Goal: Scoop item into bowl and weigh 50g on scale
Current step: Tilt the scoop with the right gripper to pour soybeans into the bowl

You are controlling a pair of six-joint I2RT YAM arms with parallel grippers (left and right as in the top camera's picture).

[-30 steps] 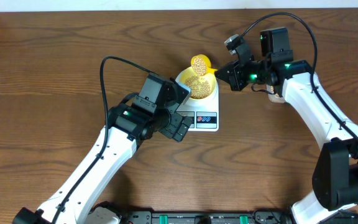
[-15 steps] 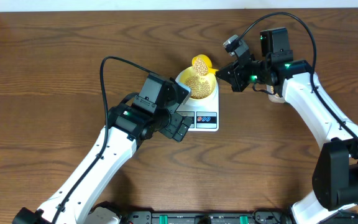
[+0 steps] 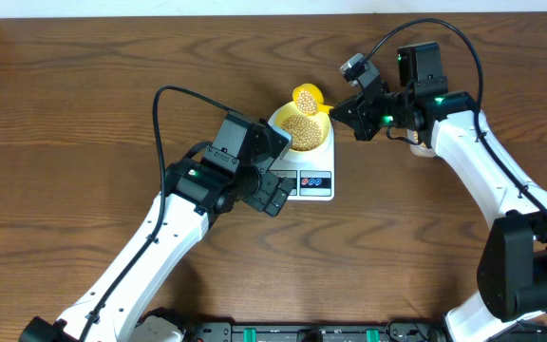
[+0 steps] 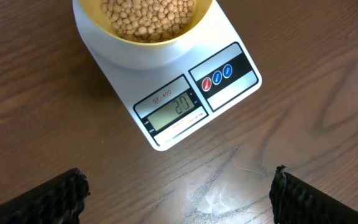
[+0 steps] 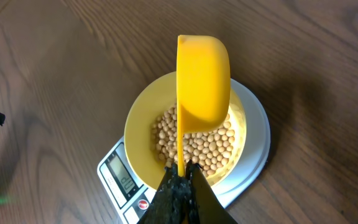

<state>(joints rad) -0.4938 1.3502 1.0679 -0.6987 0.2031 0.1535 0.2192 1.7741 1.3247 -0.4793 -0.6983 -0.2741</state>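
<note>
The bowl (image 5: pixel 134 124) sits on the scale (image 4: pixel 235 43), which rests on the wooden surface (image 4: pixel 42 112), and a layer of beans (image 5: pixel 197 149) covers the bowl's bottom. The right fingers (image 5: pixel 173 199) are clamped on the handle of the yellow scoop (image 5: pixel 204 74), which is tipped on edge above the bowl. The left fingers (image 4: pixel 48 199) are spread wide, holding nothing, just beside the scale. The display (image 4: pixel 174 107) shows two faint digits, apparently starting with 2. If so, the task looks under halfway done, with more scooping needed to reach 50 g.
</note>
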